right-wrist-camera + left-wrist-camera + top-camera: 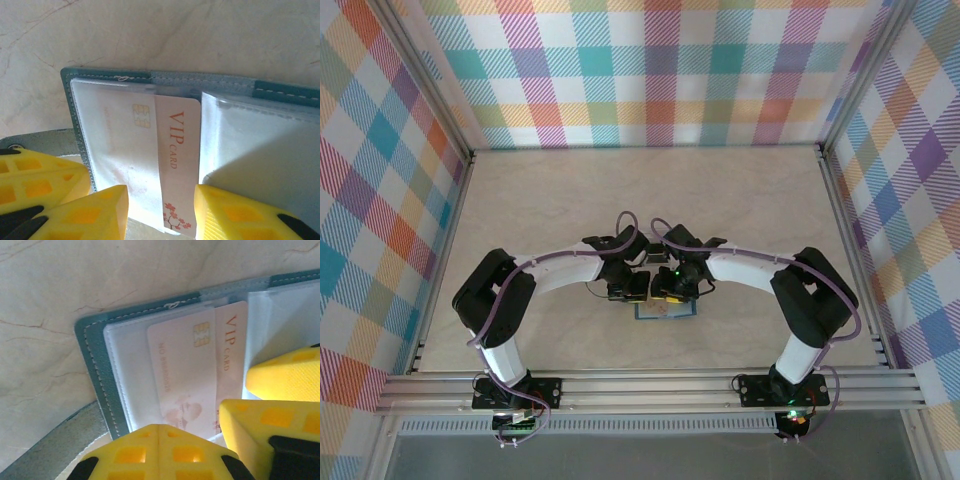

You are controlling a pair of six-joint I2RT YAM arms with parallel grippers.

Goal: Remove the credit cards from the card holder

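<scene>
The card holder (pixel 666 312) lies open on the table between the two arms, teal-edged (pixel 97 370) (pixel 105 73) with clear plastic sleeves inside. A pale pink credit card (pixel 195 370) (pixel 177 150) with a gold chip and orange "VIP CARD" lettering sticks partway out of the left sleeve. My right gripper (pixel 160 197) (pixel 671 293) is open, its yellow fingers (pixel 280 380) on either side of the card's exposed strip. My left gripper (pixel 158 432) (pixel 629 292) is shut, its tips at the near edge of that sleeve, just left of the right gripper.
The wallet's grey side tab (pixel 50 455) (pixel 45 140) lies flat on the pale marbled tabletop (pixel 640 200) to the wallet's left. Checked walls and metal rails (pixel 640 385) enclose the table. A second clear sleeve (pixel 260 150) stands raised on the right.
</scene>
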